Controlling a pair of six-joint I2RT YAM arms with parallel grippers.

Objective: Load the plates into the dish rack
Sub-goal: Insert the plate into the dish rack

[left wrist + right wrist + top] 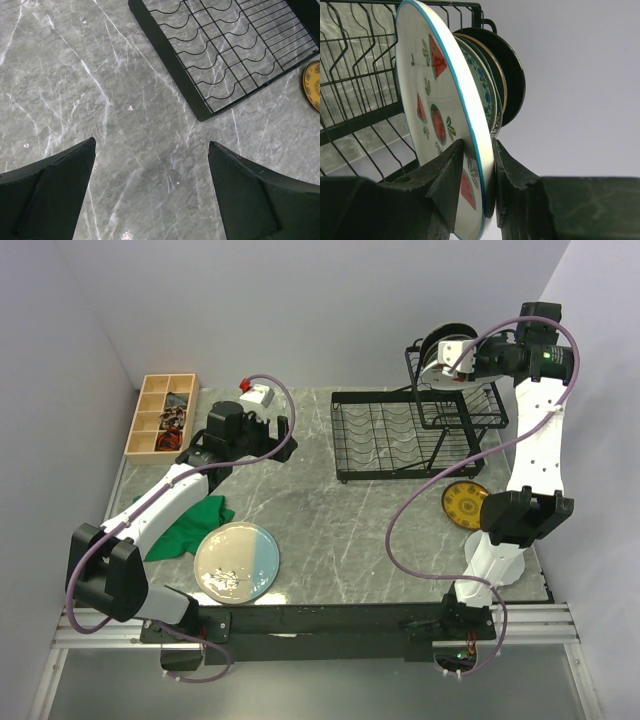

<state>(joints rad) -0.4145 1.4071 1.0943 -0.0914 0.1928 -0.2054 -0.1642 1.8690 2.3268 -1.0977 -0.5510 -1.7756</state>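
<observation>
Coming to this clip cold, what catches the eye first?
A white round plate with watermelon slices stands on edge in the raised basket of the black wire dish rack, the right gripper straddling its rim, other plates lined up behind. On the grey marble table a cream-and-blue plate lies front left and a yellow patterned plate beside the right arm.

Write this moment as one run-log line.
left gripper: open, over table | right gripper: astride watermelon plate in dish rack, grip unclear | waiting: cream-and-blue plate, yellow plate
</observation>
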